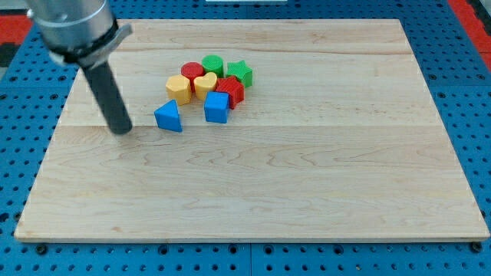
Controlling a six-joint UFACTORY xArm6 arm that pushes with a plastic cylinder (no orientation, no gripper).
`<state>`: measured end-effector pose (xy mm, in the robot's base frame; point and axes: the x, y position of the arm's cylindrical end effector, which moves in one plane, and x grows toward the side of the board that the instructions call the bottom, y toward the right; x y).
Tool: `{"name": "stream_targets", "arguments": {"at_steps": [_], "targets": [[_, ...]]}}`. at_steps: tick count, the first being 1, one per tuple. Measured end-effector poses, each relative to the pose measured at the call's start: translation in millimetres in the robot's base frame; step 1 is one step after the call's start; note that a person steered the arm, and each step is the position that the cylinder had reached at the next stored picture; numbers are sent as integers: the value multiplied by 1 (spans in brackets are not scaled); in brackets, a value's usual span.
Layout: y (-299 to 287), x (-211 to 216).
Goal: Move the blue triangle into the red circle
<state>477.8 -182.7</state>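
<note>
The blue triangle (169, 116) lies on the wooden board (307, 192), left of centre, at the lower left edge of a cluster of blocks. The red circle (192, 72) sits at the top of that cluster, up and to the right of the triangle, with a yellow hexagon (178, 87) between them. My tip (121, 130) rests on the board just left of the blue triangle, with a small gap between them.
The cluster also holds a yellow heart (204, 84), a green circle (213, 64), a green star (239, 73), a red star (230, 89) and a blue cube (217, 107). A blue pegboard (468, 92) surrounds the board.
</note>
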Motion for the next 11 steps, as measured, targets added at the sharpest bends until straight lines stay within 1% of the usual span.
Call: {"name": "stream_targets", "arguments": {"at_steps": [1, 2, 5, 6, 8, 10, 11], "targets": [[47, 25], [33, 4], [33, -42], [51, -44], [83, -25], [83, -44], [80, -64]]}}
